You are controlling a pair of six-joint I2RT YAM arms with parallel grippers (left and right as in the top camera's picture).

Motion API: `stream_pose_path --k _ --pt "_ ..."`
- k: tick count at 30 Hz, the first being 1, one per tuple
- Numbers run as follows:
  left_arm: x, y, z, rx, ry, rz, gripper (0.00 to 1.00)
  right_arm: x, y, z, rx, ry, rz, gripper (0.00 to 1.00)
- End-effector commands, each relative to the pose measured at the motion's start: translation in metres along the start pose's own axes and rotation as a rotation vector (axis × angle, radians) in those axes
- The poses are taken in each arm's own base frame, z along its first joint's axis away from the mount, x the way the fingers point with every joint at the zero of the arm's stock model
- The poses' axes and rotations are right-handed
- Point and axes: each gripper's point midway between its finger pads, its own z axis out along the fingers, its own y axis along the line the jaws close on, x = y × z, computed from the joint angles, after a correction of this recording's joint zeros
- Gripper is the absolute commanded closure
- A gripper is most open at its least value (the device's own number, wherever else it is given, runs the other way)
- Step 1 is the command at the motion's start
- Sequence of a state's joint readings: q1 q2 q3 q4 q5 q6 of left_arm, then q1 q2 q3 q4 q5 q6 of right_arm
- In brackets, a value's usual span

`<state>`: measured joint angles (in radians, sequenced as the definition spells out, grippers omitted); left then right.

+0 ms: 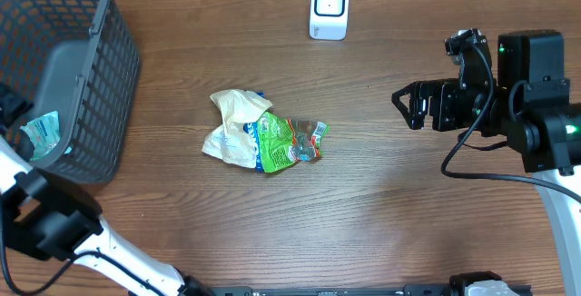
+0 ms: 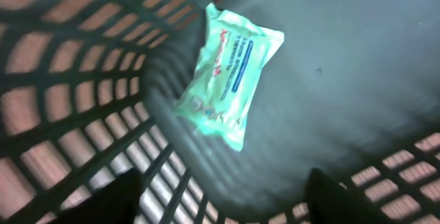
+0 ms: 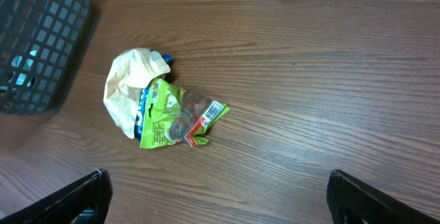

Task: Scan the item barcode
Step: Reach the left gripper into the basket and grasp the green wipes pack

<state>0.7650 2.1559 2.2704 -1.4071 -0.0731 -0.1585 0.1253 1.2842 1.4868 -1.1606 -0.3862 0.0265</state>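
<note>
In the basket, on its smooth grey floor beside the curved lattice wall, lies the pack. It is a flat, soft pillow of pale-green plastic with crimped ends, and its blue band of print and red script are too blurred to read. The left gripper hangs above it, its two dark fingers spread wide and clear of the pack. At mid-table two more packets lie touching. One is a cream bag, puffed and creased. Just right of it is a glossy, wrinkled green bag with a white-and-red barcode strip facing up at its right end; its lettering cannot be read. A scrap of blue shows between them. Beyond them, at the far edge of the wood-grain table, stands the scanner, a white rounded-square box whose grey wording is illegible. The right gripper hovers at the right, well apart from the bags, with its black fingers spread fully and holding nothing.
</note>
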Motion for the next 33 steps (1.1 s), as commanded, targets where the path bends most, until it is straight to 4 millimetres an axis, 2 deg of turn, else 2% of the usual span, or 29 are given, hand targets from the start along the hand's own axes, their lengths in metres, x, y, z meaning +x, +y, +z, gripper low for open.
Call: stream_pose_path --k 1,11,19,24,28,30,32,33 --pt "0.0 0.005 0.025 -0.059 0.034 0.029 0.28 -0.006 -0.004 0.0 0.03 -0.013 -0.007 0.0" --pt "0.018 0.008 0.1 -0.122 0.188 0.057 0.3 -0.005 -0.011 0.003 0.062 -0.001 -0.001 0.0" --pt "0.021 0.004 0.132 -0.126 0.221 0.066 0.3 -0.005 -0.011 0.003 0.061 -0.002 -0.001 0.0" --pt "0.025 -0.006 0.15 -0.125 0.235 0.085 0.31 -0.005 -0.011 0.003 0.061 -0.002 -0.001 0.0" --pt "0.027 -0.015 0.157 -0.122 0.236 0.103 0.38 -0.005 -0.011 0.003 0.061 -0.003 -0.001 0.0" --pt "0.027 -0.02 0.157 -0.12 0.232 0.112 0.45 -0.005 -0.011 0.003 0.061 -0.003 -0.001 0.0" --pt "0.027 -0.023 0.157 -0.119 0.229 0.118 0.6 -0.005 -0.011 0.003 0.061 -0.002 -0.001 0.0" --pt "0.027 -0.025 0.157 -0.118 0.23 0.121 0.71 -0.005 -0.011 0.003 0.061 -0.002 -0.001 0.0"
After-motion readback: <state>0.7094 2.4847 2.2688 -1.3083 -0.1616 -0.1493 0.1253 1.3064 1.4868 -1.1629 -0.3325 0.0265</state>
